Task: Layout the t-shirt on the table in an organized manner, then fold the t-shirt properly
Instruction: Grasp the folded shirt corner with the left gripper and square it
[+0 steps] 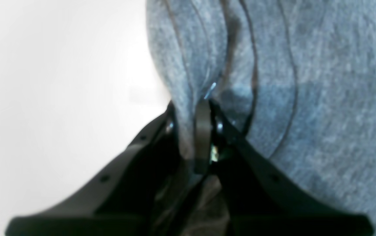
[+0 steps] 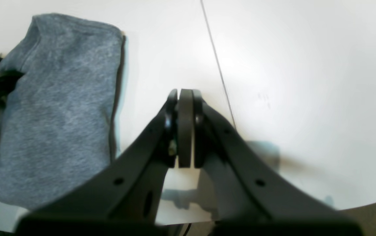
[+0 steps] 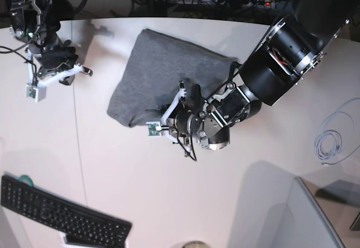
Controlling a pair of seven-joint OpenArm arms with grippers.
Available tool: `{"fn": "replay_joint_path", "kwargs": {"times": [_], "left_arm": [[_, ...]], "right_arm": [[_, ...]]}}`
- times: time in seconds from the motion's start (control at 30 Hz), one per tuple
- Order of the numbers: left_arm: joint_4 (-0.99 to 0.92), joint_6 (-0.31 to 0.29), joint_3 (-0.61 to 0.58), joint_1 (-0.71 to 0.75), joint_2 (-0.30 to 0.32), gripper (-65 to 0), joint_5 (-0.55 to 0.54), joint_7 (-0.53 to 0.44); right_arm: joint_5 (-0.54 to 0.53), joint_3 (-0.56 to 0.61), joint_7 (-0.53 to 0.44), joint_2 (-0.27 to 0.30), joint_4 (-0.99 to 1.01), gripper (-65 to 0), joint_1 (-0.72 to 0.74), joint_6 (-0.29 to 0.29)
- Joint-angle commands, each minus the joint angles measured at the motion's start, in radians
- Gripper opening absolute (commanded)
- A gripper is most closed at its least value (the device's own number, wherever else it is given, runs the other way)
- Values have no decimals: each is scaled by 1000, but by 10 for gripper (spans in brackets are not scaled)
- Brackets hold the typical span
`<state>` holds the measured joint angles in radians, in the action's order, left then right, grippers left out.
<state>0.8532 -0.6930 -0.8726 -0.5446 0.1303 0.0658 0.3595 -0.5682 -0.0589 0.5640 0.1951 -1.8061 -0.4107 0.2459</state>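
On the white counter (image 3: 169,192) we see the folded t-shirt (image 3: 169,73) near its far edge; our left claw (image 1: 194,111) pinches the shirt's near edge, while our right claw (image 2: 185,98) hangs clamped empty.

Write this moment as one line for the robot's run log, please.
left gripper: shut on t-shirt edge | right gripper: shut, empty, over table | t-shirt: partly folded

Heather-grey knit cloth t-shirt (image 3: 163,73); smooth glossy white table (image 3: 169,192); matt black keyboard (image 3: 62,214).
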Motion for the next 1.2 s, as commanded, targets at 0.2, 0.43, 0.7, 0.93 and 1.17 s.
{"fn": "replay_joint_path", "kwargs": {"times": [0.2, 0.43, 0.7, 0.93, 1.17], "left_arm": [[5, -5, 148, 7, -8, -650, -33, 94], [4, -5, 146, 41, -28, -650, -37, 94], [13, -5, 138, 28, -36, -650, -34, 144], [33, -5, 138, 7, -31, -650, -34, 155], [33, -5, 137, -13, -30, -436, -34, 157]], "right_arm": [[3, -5, -19, 10, -13, -650, 6, -13], [4, -5, -19, 16, -11, -650, 6, -15], [4, -5, -19, 16, -11, -650, 2, -15], [4, -5, -19, 16, -11, -650, 6, -15], [4, -5, -19, 16, -11, -650, 14, -15]]}}
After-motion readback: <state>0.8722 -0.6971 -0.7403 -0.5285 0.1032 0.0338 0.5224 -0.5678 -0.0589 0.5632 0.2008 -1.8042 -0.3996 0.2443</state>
